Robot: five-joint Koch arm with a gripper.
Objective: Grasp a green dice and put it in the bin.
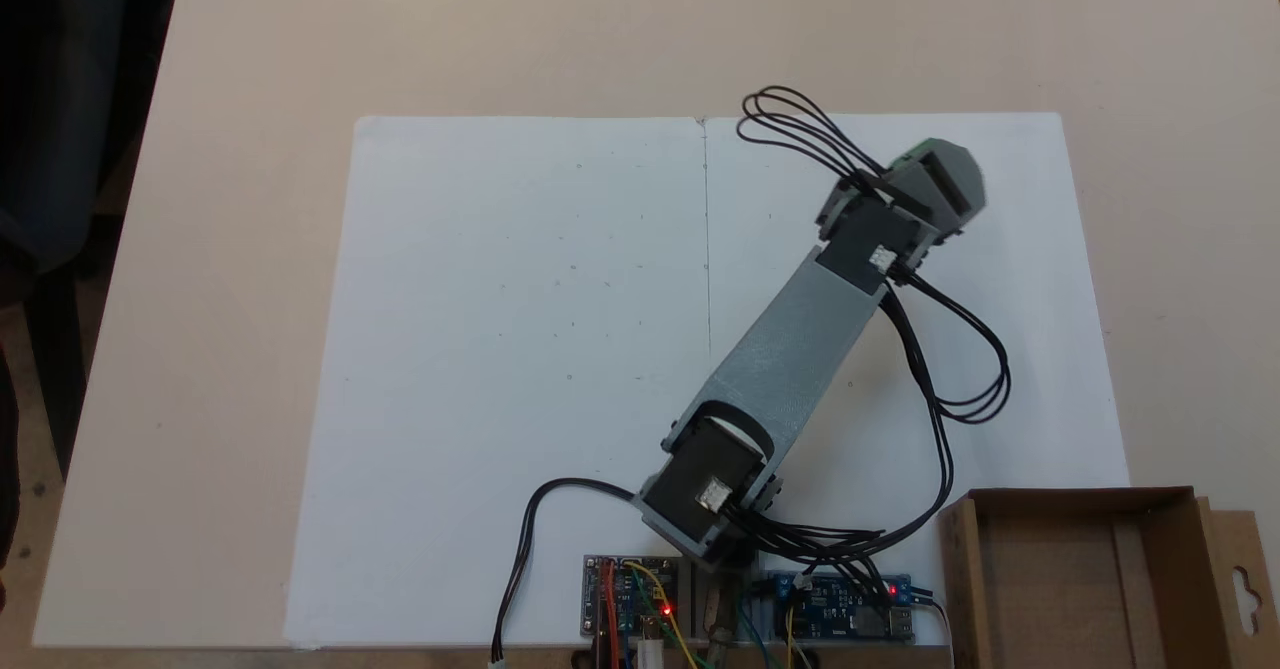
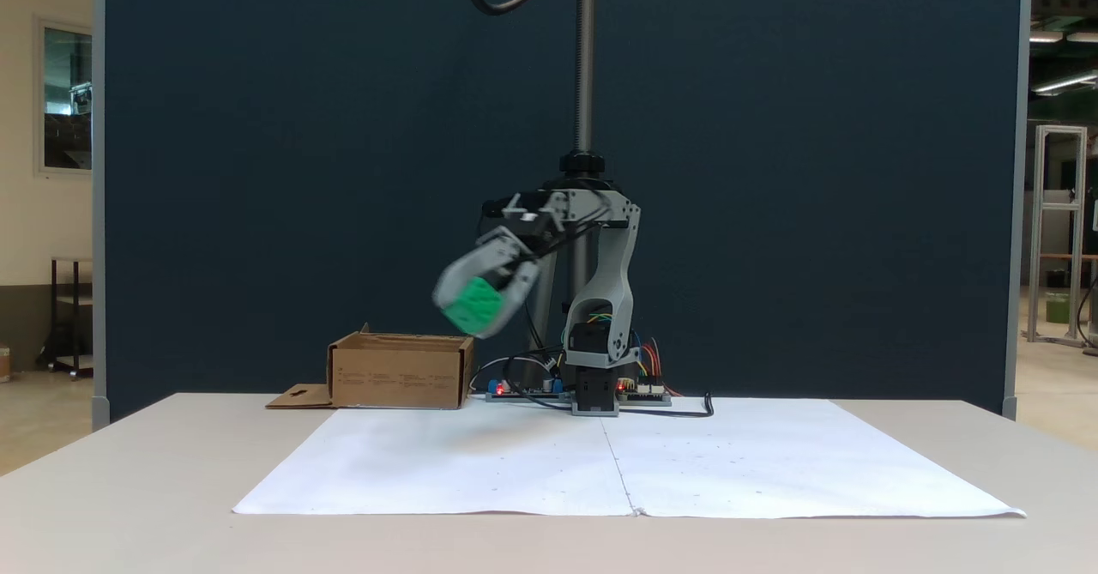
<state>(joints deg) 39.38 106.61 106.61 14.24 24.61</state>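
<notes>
Gripper [image 2: 477, 306] raised, clamping green dice [image 2: 473, 305], above right of cardboard bin [image 2: 400, 373]

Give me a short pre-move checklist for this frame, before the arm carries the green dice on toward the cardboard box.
1. Small bright green plastic dice held in the gripper: ok, it sits between the jaws.
2. Dice lifted off the white paper sheet: ok, well above it.
3. Gripper over the shallow brown cardboard box: not ok, it is away from the box in both fixed views.
4. Box interior free: ok, nothing inside it from above.
5. Black cables clear of the box: cannot tell.
</notes>
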